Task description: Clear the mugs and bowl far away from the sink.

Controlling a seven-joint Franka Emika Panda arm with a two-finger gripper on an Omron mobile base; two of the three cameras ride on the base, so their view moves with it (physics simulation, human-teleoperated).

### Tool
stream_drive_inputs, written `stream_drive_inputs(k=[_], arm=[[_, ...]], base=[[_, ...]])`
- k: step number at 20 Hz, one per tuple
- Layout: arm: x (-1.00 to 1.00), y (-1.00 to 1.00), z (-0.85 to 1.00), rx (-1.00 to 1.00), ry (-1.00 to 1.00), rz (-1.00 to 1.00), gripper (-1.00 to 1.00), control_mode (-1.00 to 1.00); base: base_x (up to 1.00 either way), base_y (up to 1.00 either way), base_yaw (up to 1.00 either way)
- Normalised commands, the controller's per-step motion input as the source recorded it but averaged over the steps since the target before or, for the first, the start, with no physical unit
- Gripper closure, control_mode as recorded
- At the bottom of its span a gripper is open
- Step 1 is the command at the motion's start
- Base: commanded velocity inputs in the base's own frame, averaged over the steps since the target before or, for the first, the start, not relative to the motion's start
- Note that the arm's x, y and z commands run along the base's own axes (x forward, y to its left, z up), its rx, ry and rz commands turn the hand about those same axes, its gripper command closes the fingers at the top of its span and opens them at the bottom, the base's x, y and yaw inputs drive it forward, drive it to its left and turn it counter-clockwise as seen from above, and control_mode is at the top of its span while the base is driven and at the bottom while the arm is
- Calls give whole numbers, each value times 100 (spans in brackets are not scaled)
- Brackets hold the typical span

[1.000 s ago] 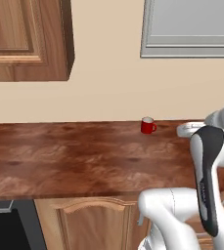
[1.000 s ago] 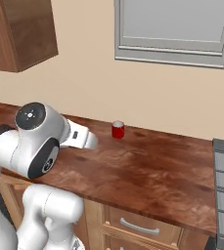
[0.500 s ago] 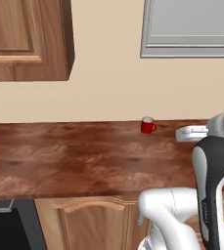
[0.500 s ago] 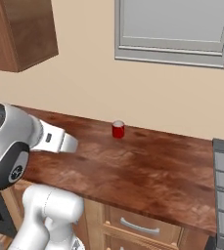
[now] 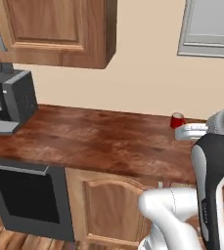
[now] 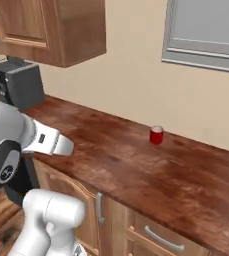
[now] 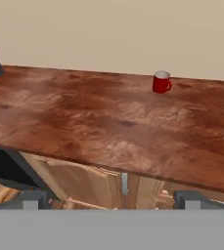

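A glossy red mug (image 7: 161,82) stands upright near the back wall on the brown wooden counter (image 7: 84,122), handle to its right. It also shows as the red mug (image 5: 177,119) and the red mug (image 6: 156,135) in the base views. My gripper (image 7: 111,200) hangs off the counter's front edge, well short of the mug, open, with nothing between its fingertips (image 7: 33,197). The bowl and the sink are out of view.
A dark grey coffee machine (image 5: 8,100) stands at the counter's left end, also seen as the coffee machine (image 6: 18,82). A wooden wall cabinet (image 5: 55,29) hangs above it and a window (image 6: 206,30) is to the right. A black oven front (image 5: 25,195) and cabinet doors sit below the counter.
The whole picture has shifted, so the base has moved: the coffee machine and oven have come into view at the left. The red mug has not moved on the counter. The gripper stays open.
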Motion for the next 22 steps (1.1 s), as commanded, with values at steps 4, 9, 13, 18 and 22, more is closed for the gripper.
stream_drive_inputs(k=[4,9,13,18,22], arm=[[0,0,0,0,0,0,-100,100],[0,0,0,0,0,0,-100,100],[0,0,0,0,0,0,-100,100],[0,0,0,0,0,0,-100,100],[0,0,0,0,0,0,-100,100]], base=[[-79,5,81],[-65,0,86],[-10,0,99],[0,0,100],[0,0,100]])
